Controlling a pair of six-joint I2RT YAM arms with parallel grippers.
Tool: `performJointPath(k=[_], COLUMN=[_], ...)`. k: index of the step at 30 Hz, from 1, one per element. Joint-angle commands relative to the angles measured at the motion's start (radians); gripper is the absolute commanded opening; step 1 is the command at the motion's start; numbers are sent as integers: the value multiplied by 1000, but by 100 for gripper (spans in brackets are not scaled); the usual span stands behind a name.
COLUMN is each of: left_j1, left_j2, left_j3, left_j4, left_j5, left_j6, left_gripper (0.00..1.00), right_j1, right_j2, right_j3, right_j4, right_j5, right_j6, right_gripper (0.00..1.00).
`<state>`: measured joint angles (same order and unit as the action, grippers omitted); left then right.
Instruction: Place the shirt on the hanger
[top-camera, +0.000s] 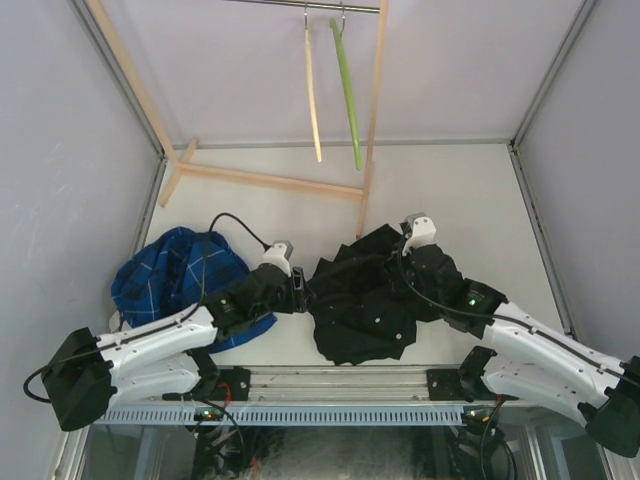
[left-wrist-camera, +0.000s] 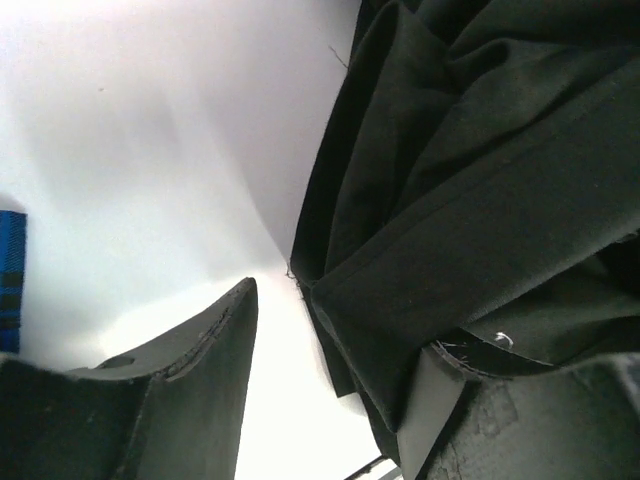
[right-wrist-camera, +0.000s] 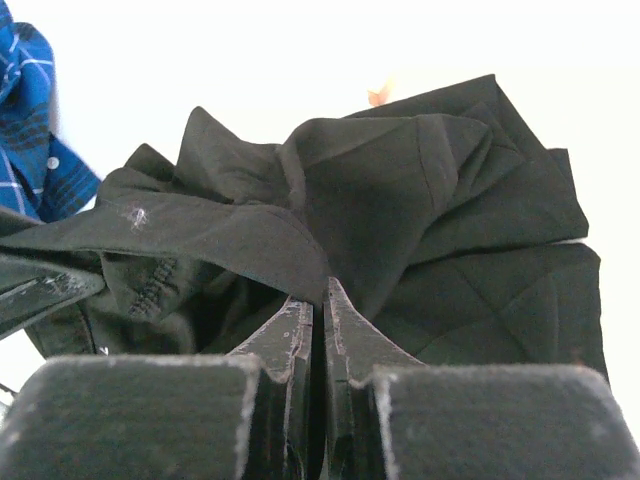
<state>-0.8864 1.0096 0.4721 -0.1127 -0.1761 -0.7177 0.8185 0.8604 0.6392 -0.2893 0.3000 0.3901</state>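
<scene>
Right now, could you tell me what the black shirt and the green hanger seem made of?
The shirt: matte woven cloth, perhaps cotton; it creases softly and shows stitched hems. The hanger: probably smooth plastic, judging by its thin, even lime-green body.

the crumpled shirt (top-camera: 365, 300) hides its own collar and drapes over one finger (left-wrist-camera: 520, 430) of the left claw (left-wrist-camera: 345, 330).

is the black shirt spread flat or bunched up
Bunched up: the shirt lies in a crumpled, creased heap on the table.
</scene>
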Motion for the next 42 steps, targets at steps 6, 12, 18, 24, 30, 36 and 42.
performJointPath(k=[6,12,18,24,30,36,42], left_j1=[-60,-60,-60,-61,-62,-62,-61], left_j2=[14,-46,-86,15,261,407,317], left_j3=[148,323,663,1199,1794,2079,1803], left_j4=[-88,-253,-479,-693,-869,-827,-735], left_j5=[-97,-157,-264,-325,-384,-464,-431], left_j6=[-25,32,189,367,540,694,678], left_gripper=[27,0,0,0,0,0,0], right_j1=[-10,24,104,192,269,271,269], right_j2=[-11,-137,-125,-4,149,255,227], right_j3=[2,47,294,643,931,1141,1052], right_j4=[14,49,16,45,115,156,149], right_j5=[41,63,160,218,286,310,316], right_j6=[63,3,-140,-342,-520,-645,-623], right_gripper=[0,0,0,0,0,0,0])
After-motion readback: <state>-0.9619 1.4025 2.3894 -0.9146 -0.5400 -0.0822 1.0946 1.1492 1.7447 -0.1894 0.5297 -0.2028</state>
